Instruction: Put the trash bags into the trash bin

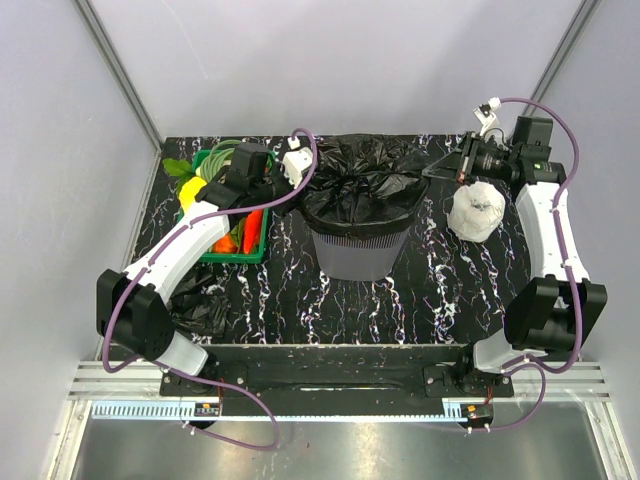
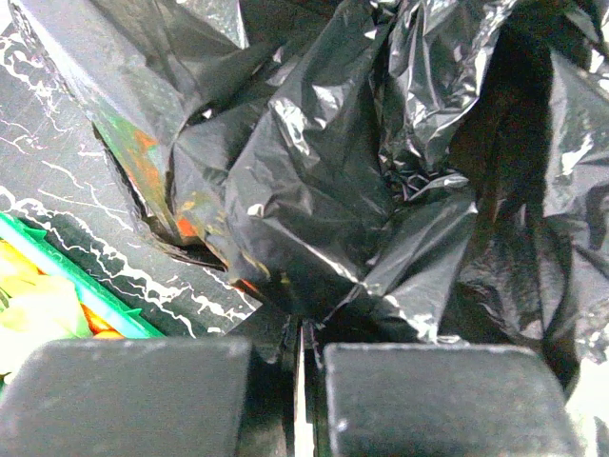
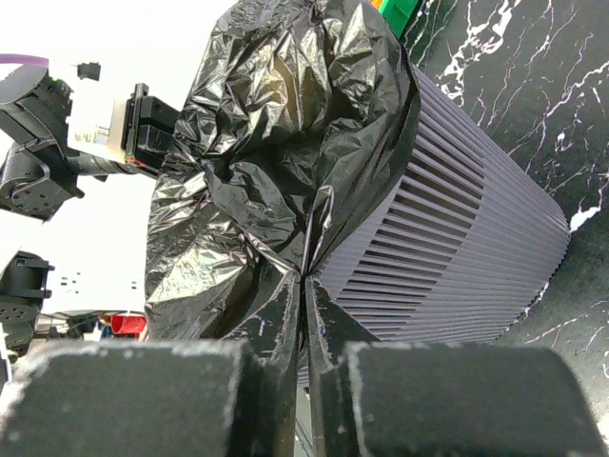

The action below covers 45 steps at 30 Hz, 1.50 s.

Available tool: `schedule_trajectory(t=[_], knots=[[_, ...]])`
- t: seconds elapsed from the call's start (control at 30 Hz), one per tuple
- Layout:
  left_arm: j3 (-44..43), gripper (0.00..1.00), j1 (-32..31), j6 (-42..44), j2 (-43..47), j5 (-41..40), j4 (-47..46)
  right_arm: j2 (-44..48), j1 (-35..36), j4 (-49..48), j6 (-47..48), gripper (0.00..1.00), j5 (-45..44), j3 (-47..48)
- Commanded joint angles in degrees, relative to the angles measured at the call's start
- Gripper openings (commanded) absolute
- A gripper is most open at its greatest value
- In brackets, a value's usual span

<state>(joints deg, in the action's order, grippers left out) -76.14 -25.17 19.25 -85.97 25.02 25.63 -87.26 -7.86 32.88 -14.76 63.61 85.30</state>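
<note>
Top external: your left gripper (image 1: pixel 303 172) and right gripper (image 1: pixel 436 171) pinch the glossy black film bag (image 1: pixel 365 182) across the grey mesh bin (image 1: pixel 360 252).

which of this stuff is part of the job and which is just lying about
Job: trash bin; black bag draped over it, pinched by left fingers and right fingers; second black bag by left arm.
Lying about: white roll; green vegetable crate.

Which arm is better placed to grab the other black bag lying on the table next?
Likely the left arm. The loose bag lies on its side of the table, near its base. The right arm sits beyond the trash bin, beside the white roll. Both pairs of jaws pinch the draped bag, though.
</note>
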Motion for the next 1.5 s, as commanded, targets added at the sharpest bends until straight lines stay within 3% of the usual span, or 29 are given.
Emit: schedule_trajectory(t=[0.0,0.43,1.47], knots=[[-0.94,0.00,-0.06,0.62,2.74,-0.32,-1.55,2.80,-0.32,0.07,0.00,0.10,1.60,3.82],[-0.15,0.00,-0.06,0.97,3.97,-0.23,-1.63,2.71,-3.04,2.80,3.42,0.03,0.81,2.86],[3.63,0.00,-0.06,1.32,5.73,0.56,-2.42,0.52,-3.66,4.65,14.50,0.00,-5.69,-8.39]])
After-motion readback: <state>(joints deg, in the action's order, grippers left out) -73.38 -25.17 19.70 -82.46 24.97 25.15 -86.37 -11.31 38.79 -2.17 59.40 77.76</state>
